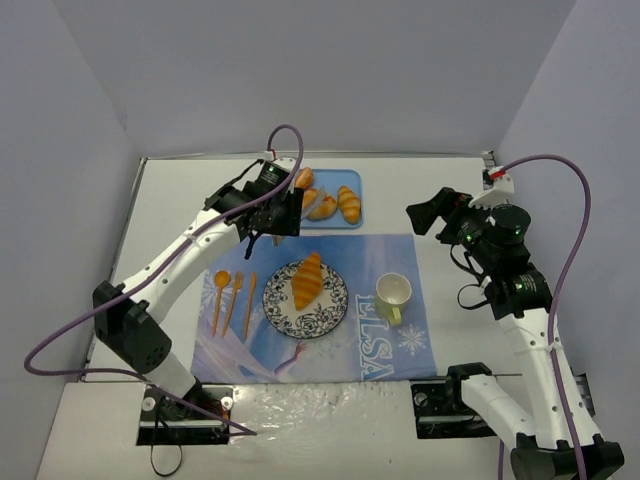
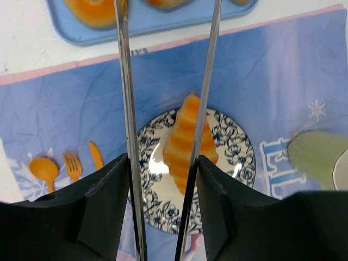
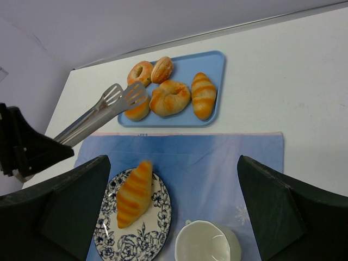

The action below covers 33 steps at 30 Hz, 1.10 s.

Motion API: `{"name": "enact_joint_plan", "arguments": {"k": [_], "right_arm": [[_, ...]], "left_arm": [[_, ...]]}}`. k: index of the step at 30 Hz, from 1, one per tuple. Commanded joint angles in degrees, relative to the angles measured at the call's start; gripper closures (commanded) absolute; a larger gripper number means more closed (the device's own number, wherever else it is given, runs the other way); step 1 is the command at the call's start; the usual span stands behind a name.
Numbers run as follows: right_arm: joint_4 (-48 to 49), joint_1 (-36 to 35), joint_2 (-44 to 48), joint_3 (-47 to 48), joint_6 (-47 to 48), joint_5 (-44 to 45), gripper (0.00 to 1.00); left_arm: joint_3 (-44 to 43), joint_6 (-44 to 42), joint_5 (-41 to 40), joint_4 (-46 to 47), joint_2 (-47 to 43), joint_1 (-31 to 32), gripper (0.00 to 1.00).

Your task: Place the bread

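**Q:** Bread location?
**A:** The blue mat (image 1: 390,255) lies just in front of the tray (image 3: 217,70) of rolls. The plate (image 2: 239,147) on the mat carries one croissant (image 1: 308,280).

**Q:** Tool state?
**A:** The left gripper (image 2: 162,160) clamps the tongs (image 3: 103,111). Their tips are slightly apart over the tray's left end, holding nothing. The right gripper (image 3: 173,159) is spread wide and empty.

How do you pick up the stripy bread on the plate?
Pinch the stripy bread across its fat middle, coming straight down from above. It lies flat on the plate, long and tapered, so the pointed ends would likely slip.
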<state>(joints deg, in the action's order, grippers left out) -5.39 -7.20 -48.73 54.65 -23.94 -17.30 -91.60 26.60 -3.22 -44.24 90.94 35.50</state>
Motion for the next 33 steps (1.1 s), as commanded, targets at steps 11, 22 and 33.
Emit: {"name": "enact_joint_plan", "arguments": {"k": [11,22,33], "right_arm": [[4.77,-0.54,0.93,2.48,0.13,-0.01,0.00],[4.38,-0.62,0.80,2.30,0.56,-0.10,0.00],[4.33,-0.80,0.39,2.56,0.48,-0.19,0.00]], "left_arm": [[-14.08,-1.03,1.24,2.03,14.09,-2.38,0.55],[-12.18,0.25,-1.13,3.32,15.10,-2.46,0.55],[-10.71,0.03,-2.58,3.11,14.87,-2.46,0.55]]}}
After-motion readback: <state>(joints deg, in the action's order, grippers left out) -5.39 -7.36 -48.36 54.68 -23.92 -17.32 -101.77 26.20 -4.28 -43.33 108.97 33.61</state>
